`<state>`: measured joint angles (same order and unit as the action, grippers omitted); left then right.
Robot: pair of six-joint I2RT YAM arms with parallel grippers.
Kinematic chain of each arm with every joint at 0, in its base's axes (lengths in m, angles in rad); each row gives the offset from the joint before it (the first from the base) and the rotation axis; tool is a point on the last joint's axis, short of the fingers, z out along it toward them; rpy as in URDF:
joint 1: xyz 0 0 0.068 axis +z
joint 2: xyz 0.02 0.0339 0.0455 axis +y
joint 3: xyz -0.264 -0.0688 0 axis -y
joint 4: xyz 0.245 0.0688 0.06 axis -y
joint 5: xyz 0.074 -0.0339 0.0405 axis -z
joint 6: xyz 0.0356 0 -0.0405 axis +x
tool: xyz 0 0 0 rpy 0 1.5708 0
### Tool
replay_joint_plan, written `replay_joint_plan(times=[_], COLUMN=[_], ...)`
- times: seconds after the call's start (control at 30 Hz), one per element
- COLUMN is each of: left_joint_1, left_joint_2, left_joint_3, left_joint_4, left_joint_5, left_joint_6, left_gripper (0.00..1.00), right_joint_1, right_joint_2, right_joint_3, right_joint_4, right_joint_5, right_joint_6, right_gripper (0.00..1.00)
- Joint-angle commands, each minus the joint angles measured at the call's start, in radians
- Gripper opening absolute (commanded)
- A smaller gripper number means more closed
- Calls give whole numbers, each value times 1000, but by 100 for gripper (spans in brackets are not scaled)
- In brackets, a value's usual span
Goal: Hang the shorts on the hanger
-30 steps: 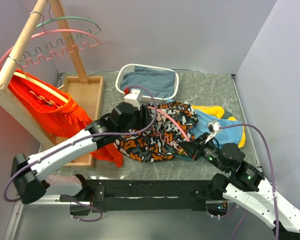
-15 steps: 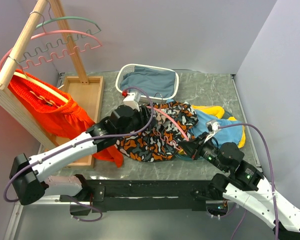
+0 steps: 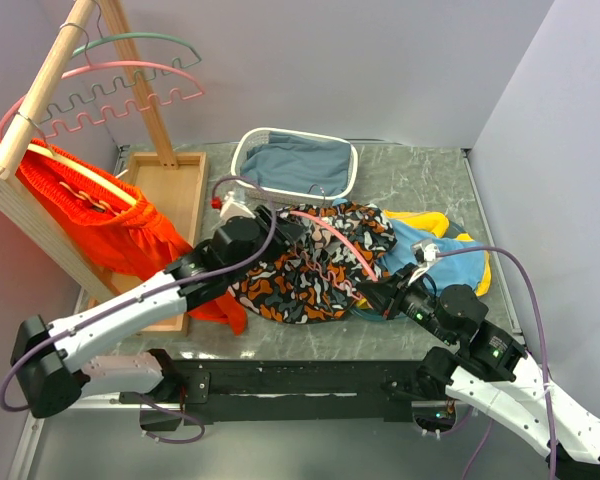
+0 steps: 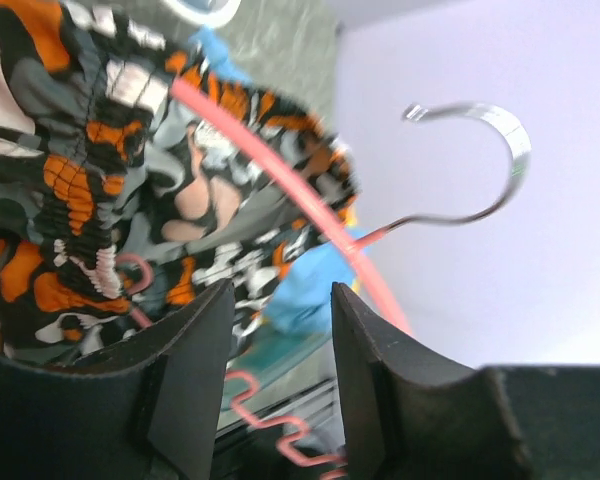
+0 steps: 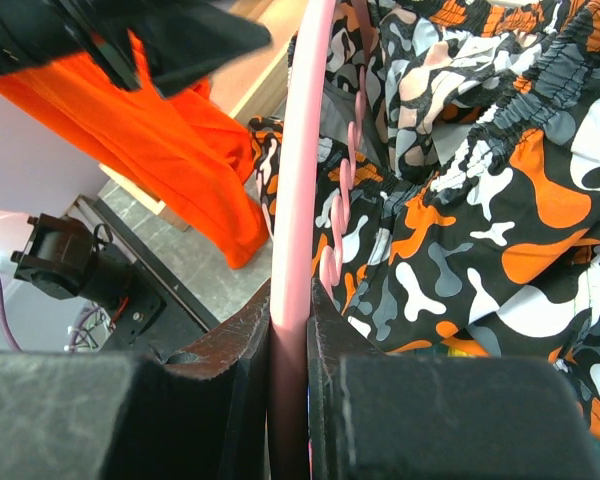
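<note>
The shorts [image 3: 310, 268], black with orange, white and grey blobs, lie bunched in the middle of the table. The pink hanger [image 3: 335, 240] lies slantwise across them. My right gripper [image 3: 375, 297] is shut on the hanger's near end, and its wrist view shows the pink bar [image 5: 298, 200] clamped between the jaws [image 5: 290, 330] beside the shorts [image 5: 480, 200]. My left gripper [image 3: 283, 228] hovers over the shorts' left part, open and empty [image 4: 280, 370]. Its wrist view shows the hanger's arm [image 4: 280, 170], metal hook [image 4: 490, 150] and the shorts [image 4: 80, 200] beyond the fingers.
A wooden rack [image 3: 50, 80] at the left carries an orange garment [image 3: 80, 215], a green hanger [image 3: 150, 40] and another pink hanger, over a wooden tray [image 3: 175, 190]. A white-rimmed basket [image 3: 243, 150] stands behind the shorts. Light blue and yellow clothes [image 3: 435, 245] lie to their right.
My left wrist has swung leftward and back a little over the shorts. The right gripper and the hanger have stayed about where they were.
</note>
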<state>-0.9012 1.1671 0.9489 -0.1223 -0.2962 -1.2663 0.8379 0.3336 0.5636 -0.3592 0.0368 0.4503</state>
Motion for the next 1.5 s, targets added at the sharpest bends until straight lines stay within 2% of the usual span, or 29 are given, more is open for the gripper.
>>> replay_joint_plan(times=[0.0, 0.23, 0.47, 0.87, 0.97, 1.07, 1.1, 1.2, 1.23, 1.27, 1.3, 1.33, 1.43, 1.47], left_joint_1=[4, 61, 84, 96, 94, 90, 91, 90, 90, 88, 90, 87, 87, 87], left_joint_2=[-53, 68, 121, 238, 255, 259, 259, 259, 259, 258, 255, 253, 243, 238], left_joint_3=[-13, 10, 7, 42, 42, 47, 47, 47, 44, 41, 40, 27, 8, 4], left_joint_4=[73, 160, 248, 266, 294, 299, 299, 297, 300, 300, 300, 308, 323, 331], left_joint_5=[-126, -26, -24, 25, 22, 9, 5, -1, -6, -4, -6, -6, -11, -17], left_joint_6=[-143, -241, -318, -399, -406, -400, -397, -381, -377, -371, -370, -367, -357, -352], left_gripper=[49, 50, 52, 46, 41, 27, 16, 1, 1, 1, 1, 1, 1, 1], right_joint_1=[0, 1, 1, 3, 3, 3, 3, 1, 1, 1, 1, 3, 3, 3], right_joint_2=[-1, 2, 8, 12, 15, 8, 8, 15, 22, 25, 27, 36, 48, 50], right_joint_3=[10, 5, -2, -2, -5, -1, 2, 25, 44, 54, 67, 97, 177, 197], right_joint_4=[108, 117, 128, 129, 129, 117, 111, 79, 69, 45, 30, 13, -62, -99], right_joint_5=[12, 9, 5, 8, 8, 15, 27, 46, 49, 52, 57, 69, 104, 116], right_joint_6=[-18, -18, -16, -21, -19, -18, -19, -9, 1, 8, 16, 36, 74, 85], right_gripper=[0, 0, 0, 0, 0, 0, 0, 0, 4, 23, 33, 50, 65, 68])
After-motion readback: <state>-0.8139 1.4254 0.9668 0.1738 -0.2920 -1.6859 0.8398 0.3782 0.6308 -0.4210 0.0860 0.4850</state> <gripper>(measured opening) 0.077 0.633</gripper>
